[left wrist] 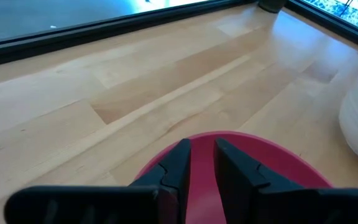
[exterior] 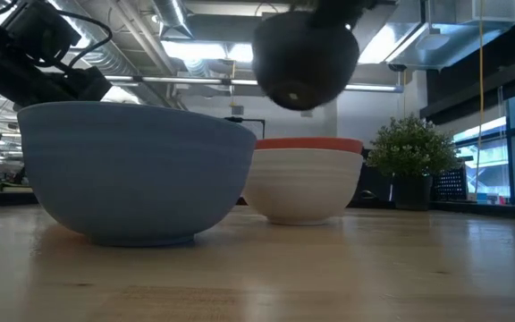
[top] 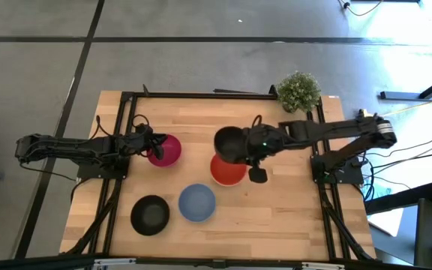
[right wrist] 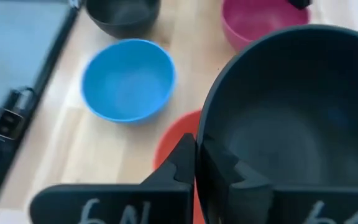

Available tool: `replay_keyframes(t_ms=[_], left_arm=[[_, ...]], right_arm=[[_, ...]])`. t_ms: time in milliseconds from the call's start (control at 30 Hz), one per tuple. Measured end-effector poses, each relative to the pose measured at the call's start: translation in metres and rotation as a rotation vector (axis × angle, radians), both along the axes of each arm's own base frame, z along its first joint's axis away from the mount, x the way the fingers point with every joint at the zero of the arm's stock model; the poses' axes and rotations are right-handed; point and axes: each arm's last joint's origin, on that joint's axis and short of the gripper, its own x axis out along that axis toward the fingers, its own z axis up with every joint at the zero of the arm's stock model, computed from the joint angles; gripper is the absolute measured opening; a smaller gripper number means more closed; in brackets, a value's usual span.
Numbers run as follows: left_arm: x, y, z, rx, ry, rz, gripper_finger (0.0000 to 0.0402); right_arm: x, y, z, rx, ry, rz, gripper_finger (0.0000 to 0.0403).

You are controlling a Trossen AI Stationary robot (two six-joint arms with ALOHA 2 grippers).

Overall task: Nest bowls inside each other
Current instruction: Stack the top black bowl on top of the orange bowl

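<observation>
My right gripper (right wrist: pixel 197 155) is shut on a black bowl (top: pixel 227 142), held in the air above the red bowl (top: pixel 227 174). In the low view the red bowl (exterior: pixel 307 143) sits inside the white bowl (exterior: pixel 302 188). My left gripper (left wrist: pixel 202 146) hovers over the left inside of the magenta bowl (top: pixel 167 150). Its fingers stand a narrow gap apart, and no touch shows. The blue bowl (top: pixel 197 202) and a second black bowl (top: pixel 150 215) rest on their bases near the table's near edge. My right gripper pinches the black bowl's rim (right wrist: pixel 207 134) on its right side, one finger inside the bowl and one outside. The fingers come from the table's right, slanting down. The bowl (exterior: pixel 304 58) hangs lifted clear, above the red-and-white stack.
A small green potted plant (top: pixel 298 90) stands at the table's far right corner. Black frame rails (top: pixel 122 172) run along the left and right sides under the arms. Bare wood lies between the bowls and the far edge.
</observation>
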Motion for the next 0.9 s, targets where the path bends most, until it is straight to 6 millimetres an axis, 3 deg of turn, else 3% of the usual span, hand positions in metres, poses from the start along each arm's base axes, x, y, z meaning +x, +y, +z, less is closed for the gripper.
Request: replay_keyframes(t_ms=[167, 367, 733, 900], left_arm=[[0.000, 0.000, 0.000, 0.001, 0.000, 0.002, 0.0065], [0.000, 0.000, 0.000, 0.006, 0.000, 0.011, 0.0065], [0.000, 0.001, 0.000, 0.005, -0.006, 0.031, 0.0065], [0.000, 0.001, 0.000, -0.004, -0.015, 0.038, 0.0065]], right_arm=[[-0.006, 0.000, -0.027, 0.047, -0.017, -0.022, 0.0011], [-0.006, 0.005, -0.042, 0.101, -0.037, 0.005, 0.0011], [-0.007, 0.016, -0.047, 0.112, -0.019, 0.059, 0.0011], [-0.005, 0.013, -0.052, 0.133, -0.058, 0.069, 0.0031]])
